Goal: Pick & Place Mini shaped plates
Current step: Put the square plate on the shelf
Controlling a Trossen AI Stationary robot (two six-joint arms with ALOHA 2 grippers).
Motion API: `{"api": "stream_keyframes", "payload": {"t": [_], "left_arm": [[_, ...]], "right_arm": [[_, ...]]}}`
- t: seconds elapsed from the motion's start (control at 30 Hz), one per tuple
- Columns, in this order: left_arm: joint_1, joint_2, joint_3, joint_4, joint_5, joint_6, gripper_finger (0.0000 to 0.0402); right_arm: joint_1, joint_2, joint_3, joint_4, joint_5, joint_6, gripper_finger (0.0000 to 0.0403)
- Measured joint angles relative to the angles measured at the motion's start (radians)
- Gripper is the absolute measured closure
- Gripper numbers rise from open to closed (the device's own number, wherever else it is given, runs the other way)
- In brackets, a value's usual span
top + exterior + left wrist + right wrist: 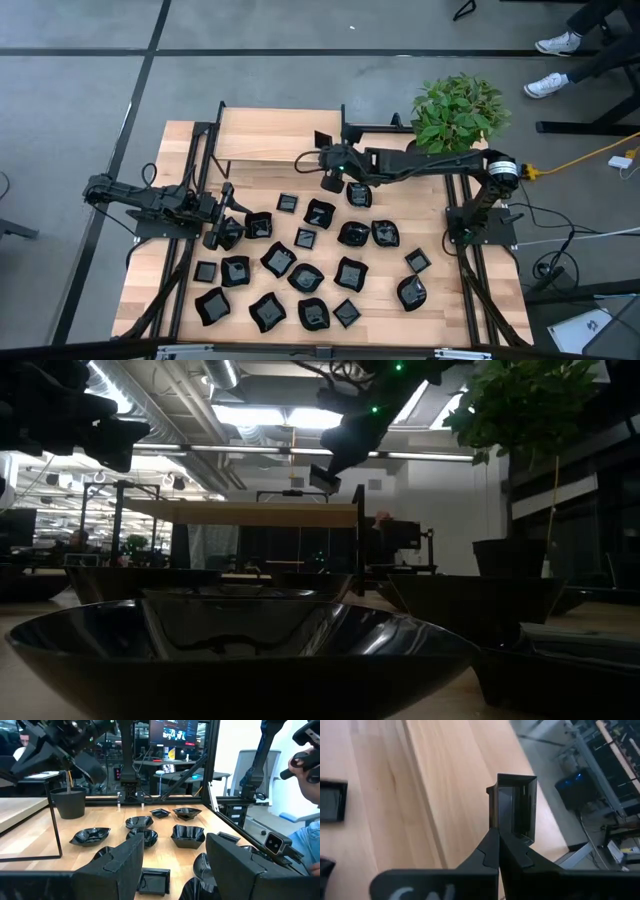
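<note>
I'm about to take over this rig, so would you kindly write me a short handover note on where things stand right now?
Right gripper: shut on a small square plate, held on edge in the air over the raised wooden shelf.
Left gripper: open, holding nothing, raised at the left edge of the spread of mini shaped plates.
Plates: about twenty lie scattered over the table. A potted plant stands at the back right.
Done: one plate lifted.
Left: set it down, then move the rest.

Open left pincer (172, 865) over black dishes (187, 836)
</note>
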State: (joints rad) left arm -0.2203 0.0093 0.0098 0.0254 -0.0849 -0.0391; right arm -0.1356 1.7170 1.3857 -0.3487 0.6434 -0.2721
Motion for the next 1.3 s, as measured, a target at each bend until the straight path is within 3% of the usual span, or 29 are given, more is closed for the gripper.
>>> {"api": "stream_keyframes", "payload": {"t": [0.67,0.87,1.3], "left_arm": [[0.0,0.0,0.0,0.0,0.0,0.0,0.0194],[0.0,0.0,0.0,0.0,0.0,0.0,0.0194],[0.0,0.0,0.0,0.0,-0.001,0.0,0.0194]], "right_arm": [[-0.019,0.006,0.001,-0.046,-0.019,0.002,0.0396],[-0.042,0.006,0.001,-0.059,-0.112,0.013,0.0395],[-0.073,0.006,0.0,-0.067,-0.16,0.029,0.0394]]}}
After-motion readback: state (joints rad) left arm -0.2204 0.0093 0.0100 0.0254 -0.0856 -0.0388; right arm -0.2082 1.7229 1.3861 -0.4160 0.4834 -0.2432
